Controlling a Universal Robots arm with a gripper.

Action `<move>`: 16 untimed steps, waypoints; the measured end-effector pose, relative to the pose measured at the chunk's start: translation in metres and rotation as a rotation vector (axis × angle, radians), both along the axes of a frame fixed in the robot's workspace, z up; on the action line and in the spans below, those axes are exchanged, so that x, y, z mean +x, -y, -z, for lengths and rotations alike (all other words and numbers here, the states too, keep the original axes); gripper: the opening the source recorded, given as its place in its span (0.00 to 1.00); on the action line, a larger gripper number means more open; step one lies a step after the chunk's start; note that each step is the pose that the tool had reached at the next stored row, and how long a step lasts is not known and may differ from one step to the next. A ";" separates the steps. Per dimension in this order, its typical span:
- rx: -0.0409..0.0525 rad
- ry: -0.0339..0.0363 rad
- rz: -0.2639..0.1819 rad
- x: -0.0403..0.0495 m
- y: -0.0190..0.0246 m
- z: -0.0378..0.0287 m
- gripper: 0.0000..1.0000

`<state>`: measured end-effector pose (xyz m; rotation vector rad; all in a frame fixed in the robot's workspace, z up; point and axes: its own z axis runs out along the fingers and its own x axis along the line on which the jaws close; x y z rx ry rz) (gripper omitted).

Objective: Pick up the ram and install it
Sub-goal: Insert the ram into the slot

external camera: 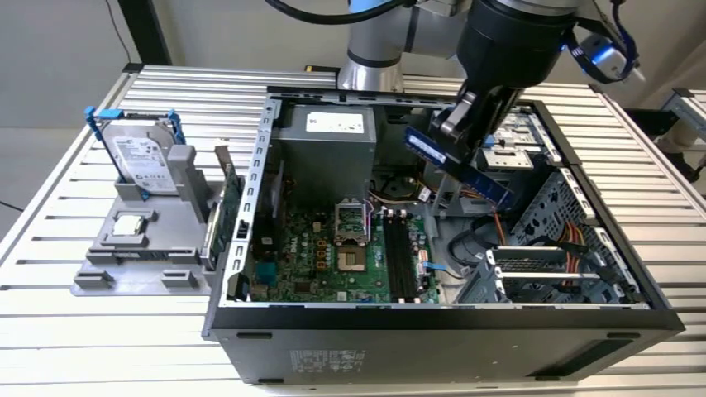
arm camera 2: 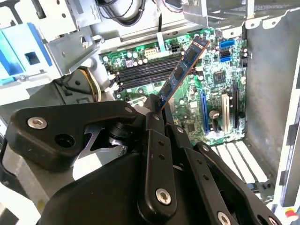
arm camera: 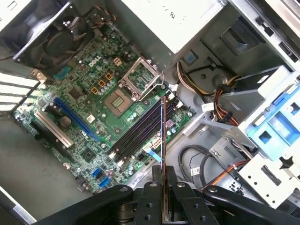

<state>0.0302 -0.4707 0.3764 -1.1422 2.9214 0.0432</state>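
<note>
The ram [external camera: 485, 184] hangs tilted above the open computer case [external camera: 441, 339], well clear of the board. My pincer [external camera: 458, 142] is closed tight on the stick near its middle. In the first wrist view I see the ram [arm camera: 163, 140] edge-on over the black memory slots [arm camera: 138, 131]. Crowding the pincer on the exterior view's right are a metal drive cage [external camera: 557, 211] and orange cables [external camera: 527, 233]. The case also holds the motherboard [external camera: 320, 256] and a power supply [external camera: 326, 145]. On the surface [external camera: 66, 339] beside the case, a grey holder [external camera: 116, 277] carries a hard drive [external camera: 144, 157] and a silver chip [external camera: 131, 223].
</note>
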 end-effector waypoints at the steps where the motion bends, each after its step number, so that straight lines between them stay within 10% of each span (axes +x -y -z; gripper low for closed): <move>1: 0.0000 0.0000 0.013 0.0000 0.0000 0.0000 0.00; 16: 0.0000 0.0000 0.197 0.0000 0.0000 0.0000 0.00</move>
